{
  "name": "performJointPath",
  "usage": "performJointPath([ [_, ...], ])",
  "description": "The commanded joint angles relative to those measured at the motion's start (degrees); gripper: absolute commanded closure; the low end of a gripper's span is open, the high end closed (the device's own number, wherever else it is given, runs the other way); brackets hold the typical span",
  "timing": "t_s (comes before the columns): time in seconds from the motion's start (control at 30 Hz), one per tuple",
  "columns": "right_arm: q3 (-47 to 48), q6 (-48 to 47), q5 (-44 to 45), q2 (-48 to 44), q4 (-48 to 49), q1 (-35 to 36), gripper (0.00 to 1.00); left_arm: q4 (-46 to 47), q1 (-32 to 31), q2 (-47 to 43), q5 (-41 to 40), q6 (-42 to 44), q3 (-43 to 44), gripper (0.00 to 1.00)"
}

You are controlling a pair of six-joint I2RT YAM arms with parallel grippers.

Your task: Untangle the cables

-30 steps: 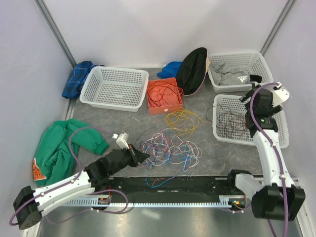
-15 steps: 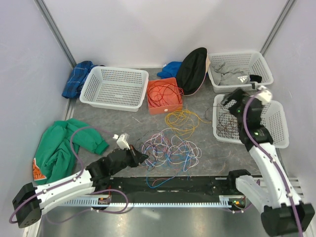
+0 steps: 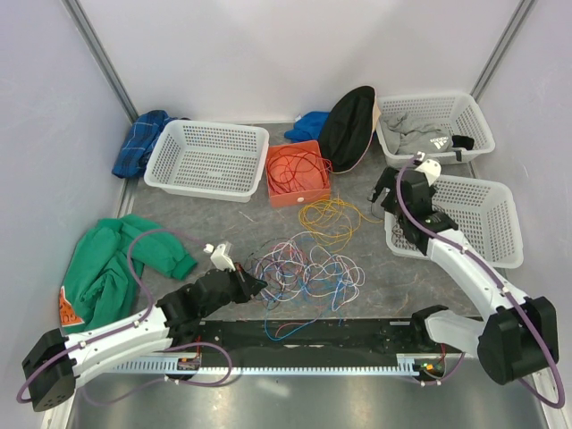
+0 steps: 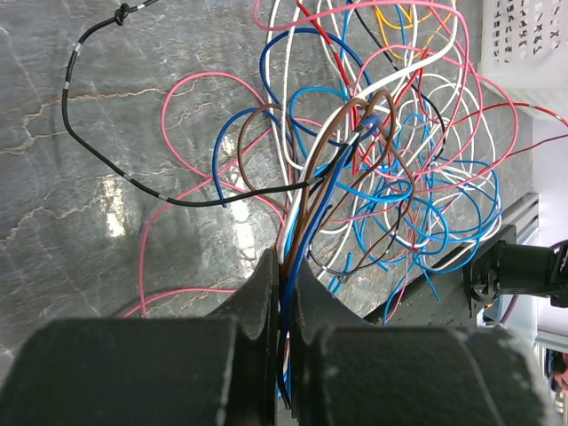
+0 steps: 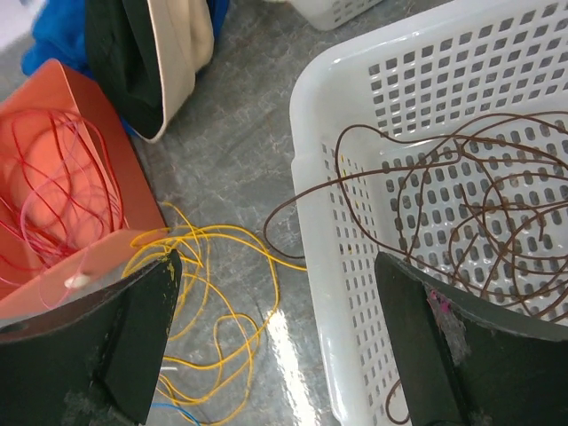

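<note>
A tangle of thin cables point(image 3: 308, 268), blue, pink, white, brown and black, lies mid-table; it fills the left wrist view point(image 4: 373, 169). My left gripper point(image 3: 259, 284) is at its left edge, shut on a bundle of blue, brown and white cables point(image 4: 286, 293). Loose yellow cables point(image 3: 329, 214) lie behind the tangle and show in the right wrist view point(image 5: 204, 293). Red cables fill the orange box point(image 3: 298, 172). Brown cables point(image 5: 461, 195) lie in the near right basket point(image 3: 500, 223), one loop hanging over its rim. My right gripper point(image 3: 386, 189) is open and empty above that basket's left edge.
A white basket point(image 3: 207, 159) stands at the back left, another with grey cloth point(image 3: 433, 125) at the back right. A black cap point(image 3: 347, 125) and blue cloth point(image 3: 308, 123) lie behind the orange box. A green garment point(image 3: 107, 264) and blue cloth point(image 3: 138, 141) lie at left.
My right arm has swung down and left, from above the near right basket's far side to its left edge. The left gripper stays shut on the cables.
</note>
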Motion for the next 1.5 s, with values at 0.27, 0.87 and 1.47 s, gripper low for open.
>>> performJointPath([
  [0.27,-18.28,28.71,-2.02,-12.01,21.40,-3.54,0.02,0.76,-0.15,-0.24,-1.00,-2.61,-1.34,0.98],
  [0.87,-28.40,53.78,-2.82,-4.90,39.51,-12.77,0.25,2.43,-0.06,0.29,-0.29,-3.93,-2.56,0.98],
  [1.47,-26.99,51.15,-10.11,7.58,50.85,-16.64,0.76,3.75,-0.15,2.58,-0.38,-4.46,-2.57,0.98],
])
